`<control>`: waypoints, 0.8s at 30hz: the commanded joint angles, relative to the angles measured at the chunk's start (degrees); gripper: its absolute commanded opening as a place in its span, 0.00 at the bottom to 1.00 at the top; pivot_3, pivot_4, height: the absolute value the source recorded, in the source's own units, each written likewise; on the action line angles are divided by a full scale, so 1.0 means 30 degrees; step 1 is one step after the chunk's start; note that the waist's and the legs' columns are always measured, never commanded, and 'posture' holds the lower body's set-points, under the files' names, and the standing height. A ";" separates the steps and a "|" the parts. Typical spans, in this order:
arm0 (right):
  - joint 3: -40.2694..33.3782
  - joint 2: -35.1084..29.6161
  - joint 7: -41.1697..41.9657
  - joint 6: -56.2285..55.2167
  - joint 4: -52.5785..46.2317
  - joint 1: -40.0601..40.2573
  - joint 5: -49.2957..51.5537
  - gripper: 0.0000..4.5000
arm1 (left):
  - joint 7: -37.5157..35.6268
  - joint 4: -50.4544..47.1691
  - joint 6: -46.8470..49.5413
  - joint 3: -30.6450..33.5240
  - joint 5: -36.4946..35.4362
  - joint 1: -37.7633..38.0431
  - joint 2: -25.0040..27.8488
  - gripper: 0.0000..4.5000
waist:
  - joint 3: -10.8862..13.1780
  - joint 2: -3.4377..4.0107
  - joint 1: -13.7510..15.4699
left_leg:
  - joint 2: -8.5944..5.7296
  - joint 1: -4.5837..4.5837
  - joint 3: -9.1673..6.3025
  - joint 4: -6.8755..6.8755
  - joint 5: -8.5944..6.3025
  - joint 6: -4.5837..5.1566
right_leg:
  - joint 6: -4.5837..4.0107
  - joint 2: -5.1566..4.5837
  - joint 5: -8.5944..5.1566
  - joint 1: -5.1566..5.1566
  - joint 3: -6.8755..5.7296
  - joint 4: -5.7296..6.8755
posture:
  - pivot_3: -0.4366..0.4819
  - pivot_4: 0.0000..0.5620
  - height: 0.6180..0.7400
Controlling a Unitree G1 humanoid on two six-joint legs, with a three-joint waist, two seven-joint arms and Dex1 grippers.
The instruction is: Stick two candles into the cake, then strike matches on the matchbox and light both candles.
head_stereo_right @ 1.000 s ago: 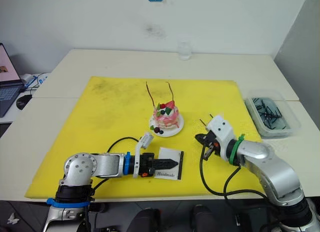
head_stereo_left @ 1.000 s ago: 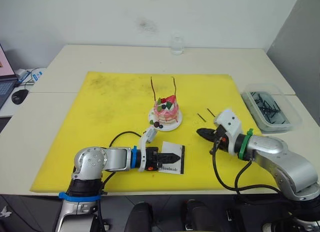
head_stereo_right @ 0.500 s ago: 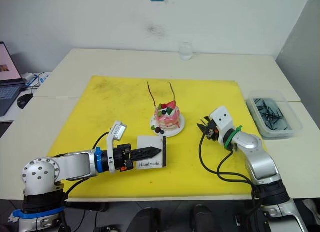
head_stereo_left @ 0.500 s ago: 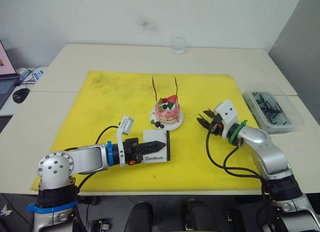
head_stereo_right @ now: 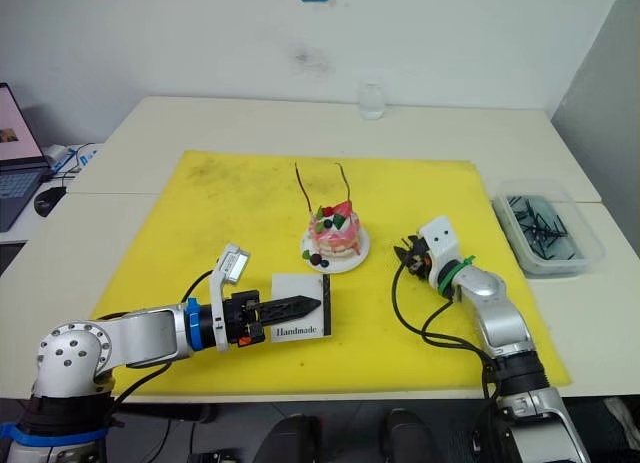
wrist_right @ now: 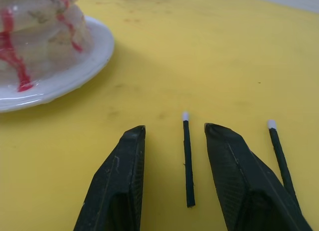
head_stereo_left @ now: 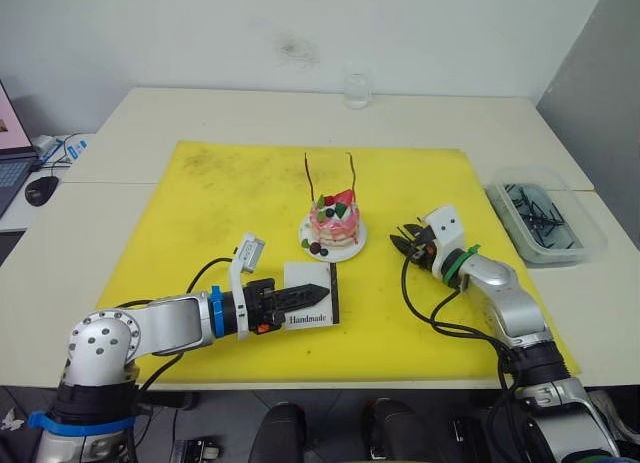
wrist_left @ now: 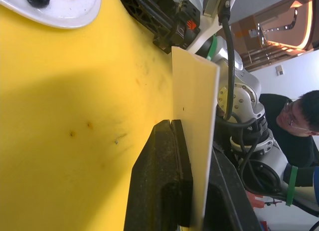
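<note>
Status: both candles (head_stereo_left: 329,177) are already stuck upright in the cake (head_stereo_left: 333,221), which sits on its white plate (head_stereo_left: 352,248). No flame on either. Judging from that, the candle step is done; picking a match, striking it and lighting both are left.

Left end effector (head_stereo_left: 318,292): fingers clamped on the matchbox (head_stereo_left: 315,308), holding it on edge above the yellow mat (head_stereo_left: 200,213), "Handmade" face toward the camera, black striking strip on the side away from the wrist. Left wrist view confirms it: box edge (wrist_left: 197,136) pinched between the two black fingers (wrist_left: 162,176).

Right end effector (wrist_right: 187,166): fingers apart, holding nothing, tips down at the mat. One match (wrist_right: 187,161) lies flat on the mat right between the two fingers, pale head pointing away from the wrist. It looks lined up for a straight pinch. A second match (wrist_right: 279,151) lies just outside one finger, roughly parallel, close enough that it could get nudged on closing.

Relative to the right end effector: the cake and plate are ahead and off to one side, near but not touching. The matchbox is well apart, across the mat. Clear bin (head_stereo_left: 545,223) with dark matches sits on the tabletop (head_stereo_left: 250,113), beyond the right arm, off the mat.
</note>
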 commanded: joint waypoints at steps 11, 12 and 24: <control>-0.0179 0.0408 -0.0692 0.1462 -0.1400 0.0007 -0.0112 0.01 | -0.0117 -0.1016 -0.1563 -0.1218 -0.0812 0.0101 0.0874 0.00 | -0.0001 0.0001 0.0003 | -0.0001 0.0000 0.0001 0.0001 0.0001 0.0000 | -0.0004 -0.0002 -0.0002 0.0001 -0.0002 -0.0001 | 0.48 0.27 1.00; -0.0196 0.0465 -0.0657 0.1607 -0.1685 0.0049 -0.0037 0.01 | -0.0129 -0.1004 -0.1600 -0.1268 -0.0813 0.0091 0.0897 0.00 | -0.0001 0.0001 0.0002 | -0.0001 -0.0001 -0.0002 0.0000 0.0000 0.0000 | -0.0006 -0.0002 -0.0004 0.0001 -0.0005 -0.0001 | 0.48 0.27 1.00; -0.1702 -0.0856 -0.0800 0.7378 -1.0713 0.2554 0.2079 0.01 | -0.0362 -0.0677 -0.1845 -0.1956 -0.0659 -0.0340 0.0965 0.00 | 0.0005 0.0009 0.0082 | 0.0002 -0.0007 0.0000 -0.0006 -0.0001 -0.0002 | -0.0009 -0.0006 -0.0008 -0.0004 -0.0010 -0.0008 | 0.48 0.27 1.00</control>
